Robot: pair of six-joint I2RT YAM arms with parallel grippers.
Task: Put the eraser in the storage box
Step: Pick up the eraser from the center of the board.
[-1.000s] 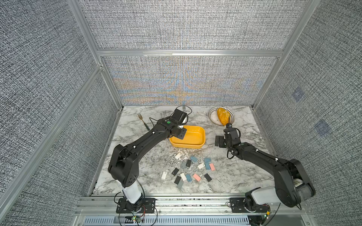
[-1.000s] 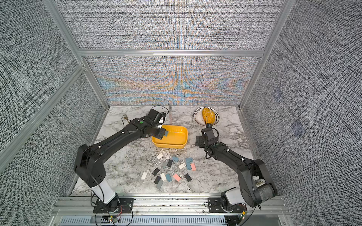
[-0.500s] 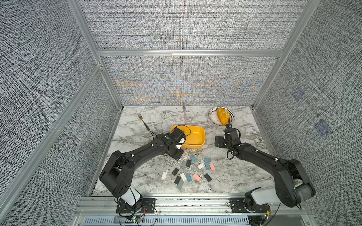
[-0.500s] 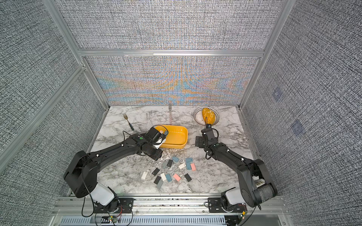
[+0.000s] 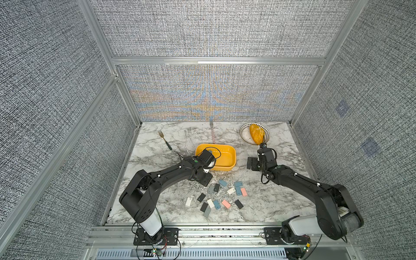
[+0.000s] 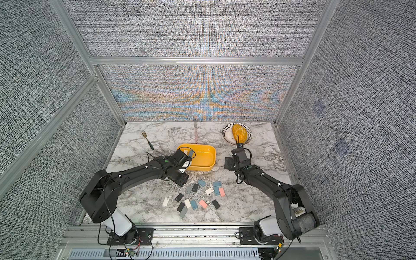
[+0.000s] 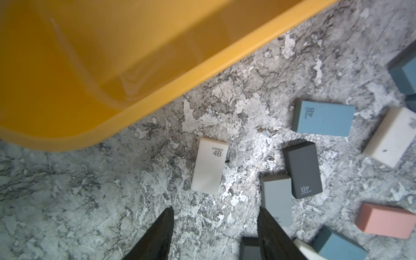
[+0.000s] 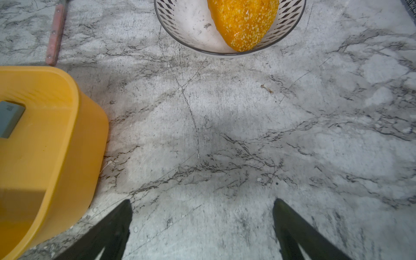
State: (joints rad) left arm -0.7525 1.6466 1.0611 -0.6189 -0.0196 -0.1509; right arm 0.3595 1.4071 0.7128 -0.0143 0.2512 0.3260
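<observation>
— Where is the eraser lying?

— A white eraser [image 7: 210, 166] marked 4B is lying flat on the counter [image 5: 153, 157]. It is near the rounded corner of the storage box [image 7: 202, 65] but not touching it. A grey eraser [image 8: 9, 118] is already sitting inside the box.

— What is the left tool doing?

— The left tool [image 7: 215, 210] is pointing down at the counter just short of the white eraser. Its fingers are standing apart with nothing between them. In both top views it is hanging at the middle of the frame, by the box's lower edge.

— And the right one?

— The right tool [image 8: 202, 201] is spreading wide over bare counter and gripping nothing. In both top views it is sitting right of the box and below the bowl [image 8: 171, 24]. I cannot tell whether it is touching the counter.

— Anything else lying about?

— Loose erasers [image 5: 216, 198] in blue, grey, black, white and pink are lying scattered at the lower middle of the frame, below the box. The bowl is holding an orange crumbed lump [image 5: 255, 135] at the counter's upper right. A dark-handled fork [image 5: 165, 140] is lying at the upper left, and a pink-handled fork [image 5: 212, 134] is lying just above the box.
</observation>
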